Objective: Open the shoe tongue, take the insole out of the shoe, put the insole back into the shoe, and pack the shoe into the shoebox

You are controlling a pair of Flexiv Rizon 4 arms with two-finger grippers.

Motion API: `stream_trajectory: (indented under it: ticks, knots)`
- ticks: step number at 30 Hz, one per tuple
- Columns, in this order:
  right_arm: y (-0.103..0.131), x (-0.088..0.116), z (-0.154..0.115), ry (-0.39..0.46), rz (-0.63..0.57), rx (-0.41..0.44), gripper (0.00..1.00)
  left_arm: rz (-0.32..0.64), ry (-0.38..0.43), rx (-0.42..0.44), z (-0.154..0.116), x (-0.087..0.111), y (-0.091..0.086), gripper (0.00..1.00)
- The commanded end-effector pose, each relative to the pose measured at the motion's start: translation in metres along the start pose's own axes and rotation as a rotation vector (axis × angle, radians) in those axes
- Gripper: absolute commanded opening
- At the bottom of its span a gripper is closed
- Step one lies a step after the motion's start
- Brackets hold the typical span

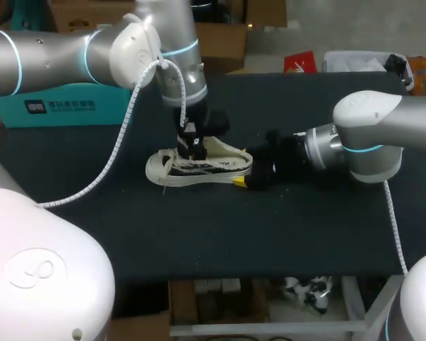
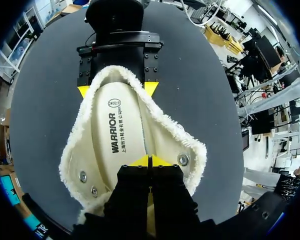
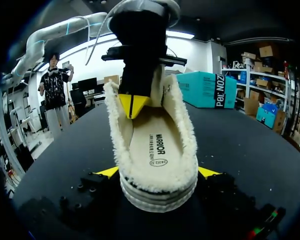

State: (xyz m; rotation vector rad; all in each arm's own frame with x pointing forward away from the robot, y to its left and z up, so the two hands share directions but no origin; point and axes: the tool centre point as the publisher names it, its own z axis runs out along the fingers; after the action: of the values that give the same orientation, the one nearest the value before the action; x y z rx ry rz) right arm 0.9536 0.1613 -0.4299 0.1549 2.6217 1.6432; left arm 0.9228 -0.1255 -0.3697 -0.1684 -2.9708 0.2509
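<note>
A cream low-top shoe with black stripes and fleecy lining lies on the black table, toe to the left. Its printed insole lies flat inside and also shows in the right wrist view. My left gripper comes down from above into the shoe's opening. Its yellow tips are pressed together on the tongue, at the front of the opening. My right gripper stands wide around the heel, one yellow fingertip against each side. From the left wrist, it is seen clasping the heel.
A teal box stands at the table's far left edge, behind my left arm. Bare black table stretches in front of the shoe and to its right, under my right arm.
</note>
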Motion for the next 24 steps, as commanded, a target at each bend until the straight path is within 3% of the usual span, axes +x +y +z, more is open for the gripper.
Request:
stream_trajectory:
  ticks: [1, 11, 13, 14, 15, 24]
  knots:
    - [-0.004, -0.002, -0.001, 0.003, 0.0, -0.005, 0.0, -0.014, -0.009, -0.016, 0.012, -0.001, -0.003, 0.0]
    - [-0.004, -0.002, -0.001, 0.003, 0.0, -0.005, 0.0, -0.034, -0.028, -0.036, 0.03, -0.003, 0.003, 0.0]
    - [-0.004, -0.002, -0.001, 0.003, 0.0, -0.005, 0.0, -0.034, -0.03, -0.04, 0.031, -0.002, 0.004, 0.08]
    - [-0.004, -0.002, -0.001, 0.003, 0.0, -0.005, 0.0, -0.03, -0.035, -0.04, 0.031, -0.001, 0.005, 0.24]
    - [-0.004, -0.002, -0.001, 0.003, 0.0, -0.005, 0.0, -0.029, -0.044, -0.04, 0.03, 0.0, 0.005, 0.28]
    - [-0.004, -0.002, -0.001, 0.003, 0.0, -0.005, 0.0, -0.034, -0.073, -0.051, 0.038, -0.001, 0.002, 0.31]
